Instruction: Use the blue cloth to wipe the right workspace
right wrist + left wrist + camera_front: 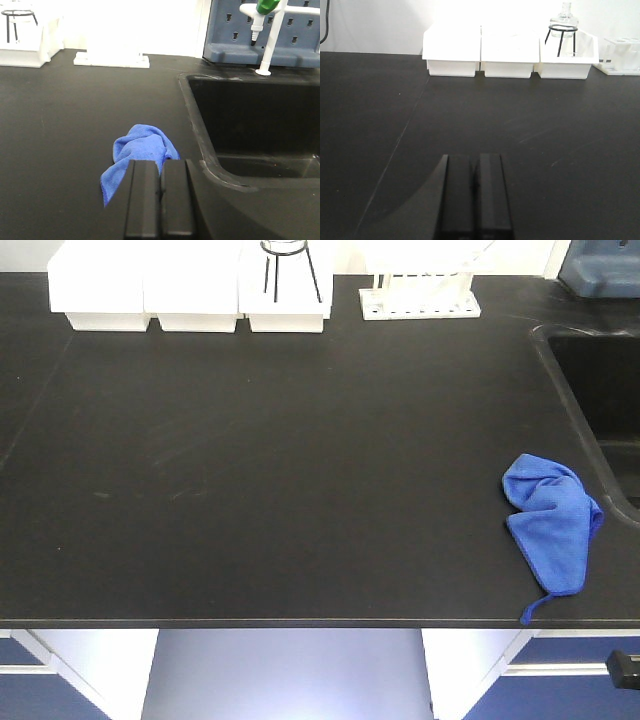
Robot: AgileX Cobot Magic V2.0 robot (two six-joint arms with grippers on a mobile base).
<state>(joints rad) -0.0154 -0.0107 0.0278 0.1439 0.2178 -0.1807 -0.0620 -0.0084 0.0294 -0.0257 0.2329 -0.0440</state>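
Observation:
A crumpled blue cloth point(550, 522) lies on the black worktop point(280, 470) near its front right corner, beside the sink; its thin tail just reaches the front edge. In the right wrist view the cloth point(140, 152) lies just ahead of my right gripper point(160, 167), whose jaws are pressed together and empty. My left gripper point(474, 160) is shut and empty above the bare black worktop, far from the cloth. Only a black part of my right gripper shows in the front view, at the lower right edge.
A black sink point(605, 390) is sunk into the right of the worktop, with a white tap point(267, 35) and blue pegboard point(270, 30) behind. Three white bins point(190, 290), a black ring stand point(290, 270) and a white tube rack point(420, 295) line the back edge.

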